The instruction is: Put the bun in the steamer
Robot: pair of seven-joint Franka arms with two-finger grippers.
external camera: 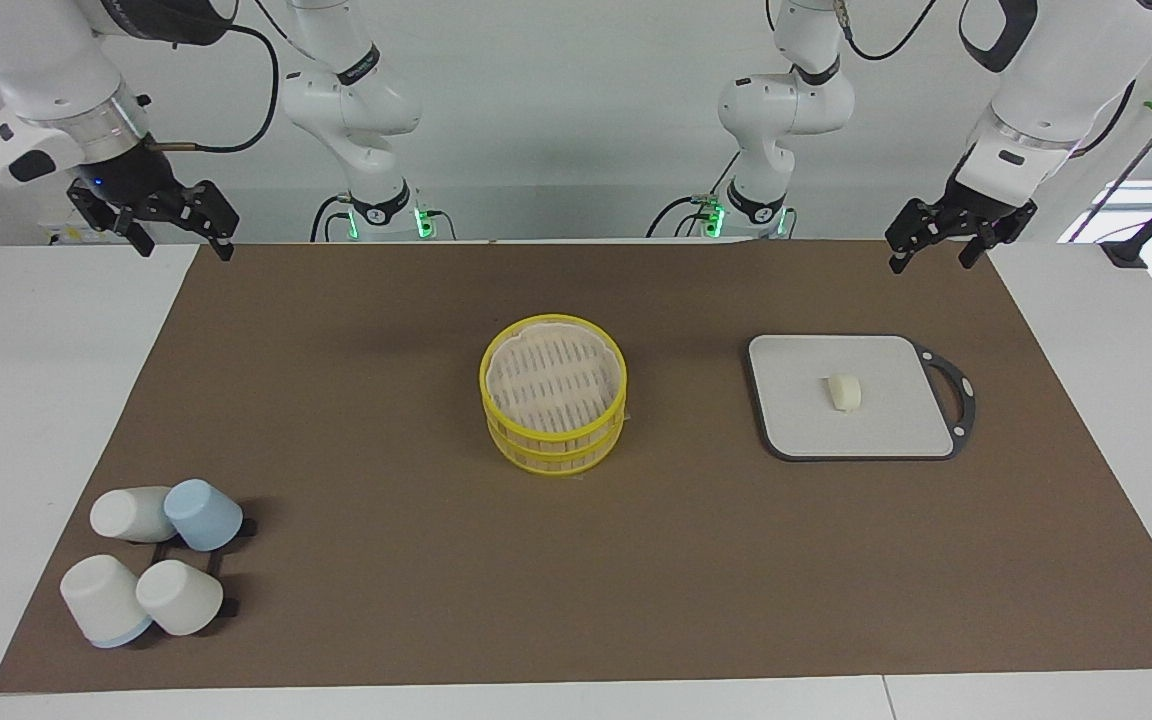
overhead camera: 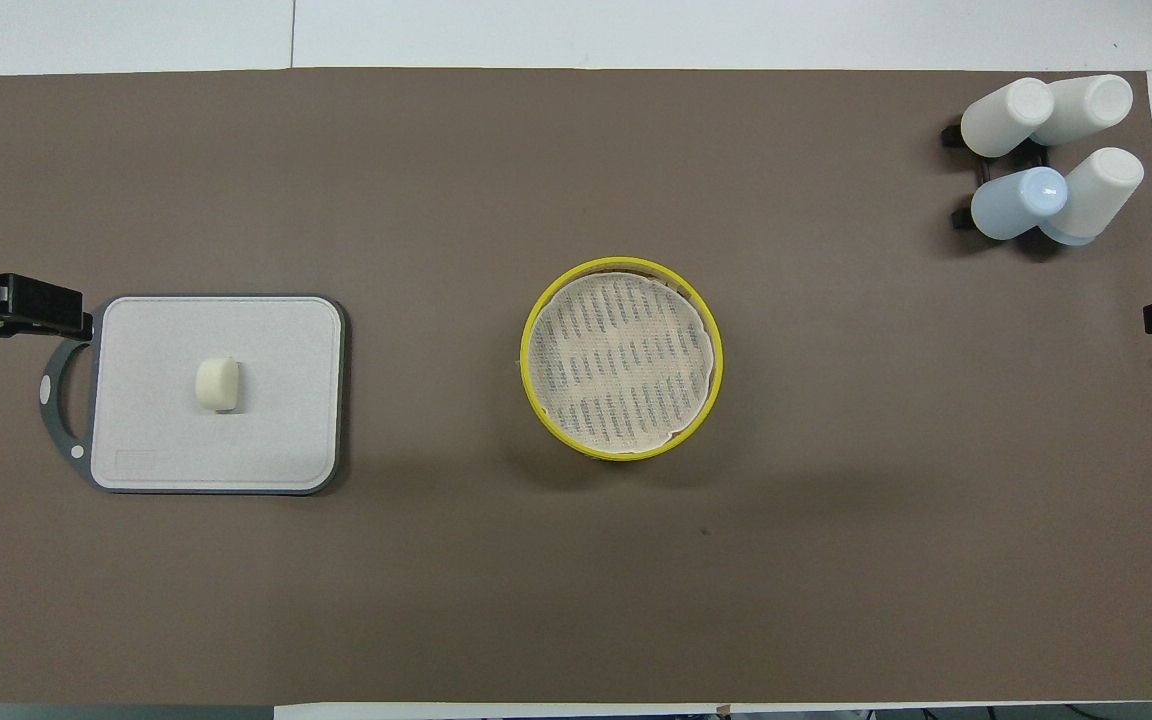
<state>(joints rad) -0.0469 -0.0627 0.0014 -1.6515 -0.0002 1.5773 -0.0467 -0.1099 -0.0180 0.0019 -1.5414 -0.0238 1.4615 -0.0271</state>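
One bun (external camera: 844, 391) lies alone near the middle of the grey cutting board (external camera: 796, 420), toward the left arm's end of the table. In the overhead view, the two-tier steamer (overhead camera: 622, 358) stands at about 3 o'clock from it, well apart, and its paper liner (overhead camera: 636, 400) is bare.

The left gripper (external camera: 941, 240) hangs over the mat's edge with jaws spread and holding nothing. It seems the better one to descend straight on the bun, pinch softly so the dough is not crushed, and lift above the yellow rim before crossing.

The right gripper (external camera: 176, 225) waits, also spread, at its own end, and the four cups (external camera: 151, 570) are far from the route.
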